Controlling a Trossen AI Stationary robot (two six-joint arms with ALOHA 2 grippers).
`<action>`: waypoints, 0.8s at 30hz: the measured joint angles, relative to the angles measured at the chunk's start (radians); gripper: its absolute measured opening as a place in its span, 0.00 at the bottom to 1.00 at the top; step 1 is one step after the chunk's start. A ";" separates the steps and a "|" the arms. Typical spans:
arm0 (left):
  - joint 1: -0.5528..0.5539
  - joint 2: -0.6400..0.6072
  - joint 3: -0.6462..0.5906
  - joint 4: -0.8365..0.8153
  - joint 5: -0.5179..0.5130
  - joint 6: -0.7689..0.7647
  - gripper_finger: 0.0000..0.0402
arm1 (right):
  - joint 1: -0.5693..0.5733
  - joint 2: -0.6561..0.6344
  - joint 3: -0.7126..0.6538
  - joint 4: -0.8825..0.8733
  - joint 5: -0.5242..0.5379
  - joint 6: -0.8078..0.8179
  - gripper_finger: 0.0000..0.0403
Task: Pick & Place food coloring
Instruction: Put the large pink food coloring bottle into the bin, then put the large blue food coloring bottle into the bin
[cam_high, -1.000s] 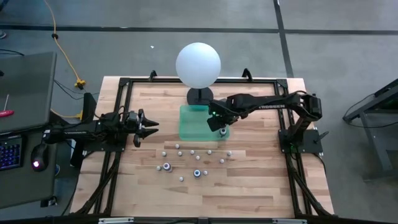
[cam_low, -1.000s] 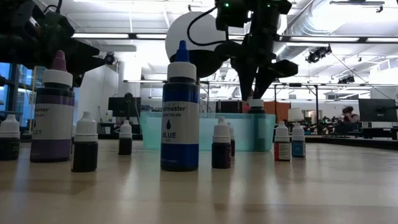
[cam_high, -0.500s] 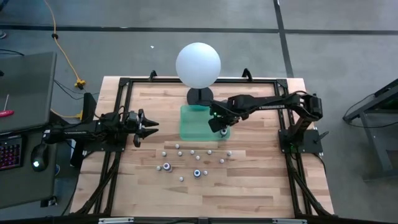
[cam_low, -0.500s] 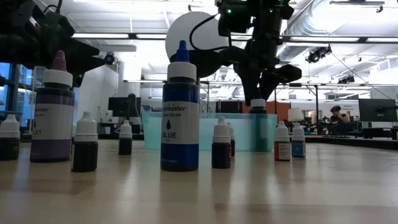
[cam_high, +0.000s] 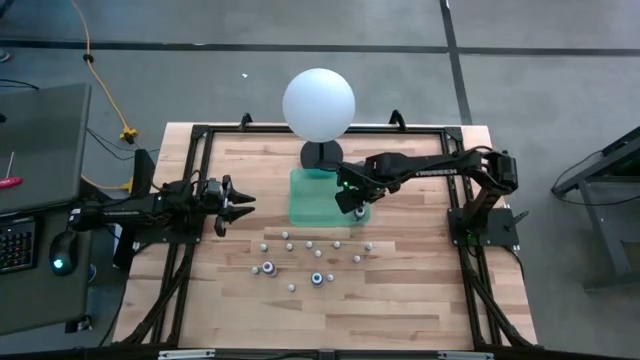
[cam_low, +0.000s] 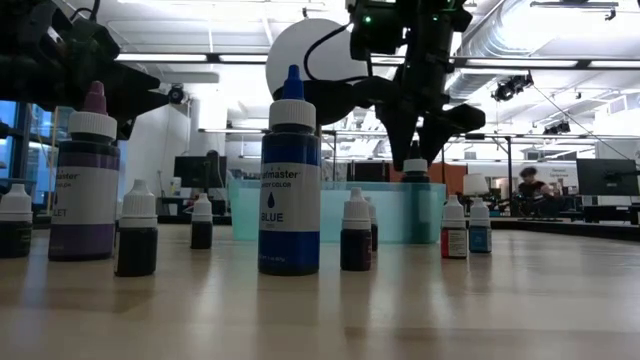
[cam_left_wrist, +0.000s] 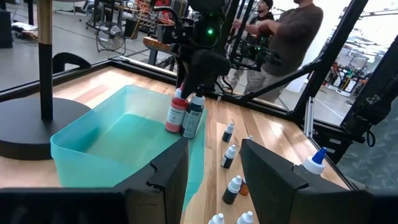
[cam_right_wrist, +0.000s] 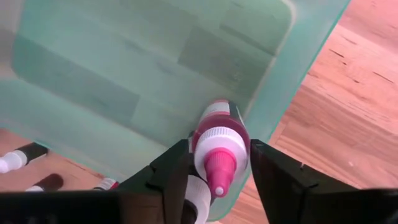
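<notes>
We see our right gripper (cam_right_wrist: 214, 171) straddling the pink-capped bottle (cam_right_wrist: 219, 146), upright in the green bin's (cam_right_wrist: 155, 68) corner; whether it grips, we cannot tell. Left gripper (cam_high: 228, 203) waits, well apart.

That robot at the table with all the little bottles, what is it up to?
It is moving food coloring bottles into a green bin. The right gripper is over the bin's corner, its jaws on either side of a pink-topped bottle standing inside; whether it grips it I can't tell. Another bottle stands beside it. The left gripper waits open at the table's left, with more bottles on the wood.
</notes>
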 joint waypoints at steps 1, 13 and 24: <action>0.000 0.000 0.000 0.000 0.000 0.000 0.37 | 0.000 0.000 0.000 0.000 -0.001 -0.001 0.43; 0.000 0.000 0.000 0.000 0.000 0.000 0.37 | 0.000 -0.031 0.000 0.000 -0.002 -0.030 0.51; 0.000 0.000 0.000 0.000 0.000 0.000 0.37 | -0.035 -0.238 0.000 0.050 0.077 -0.170 0.51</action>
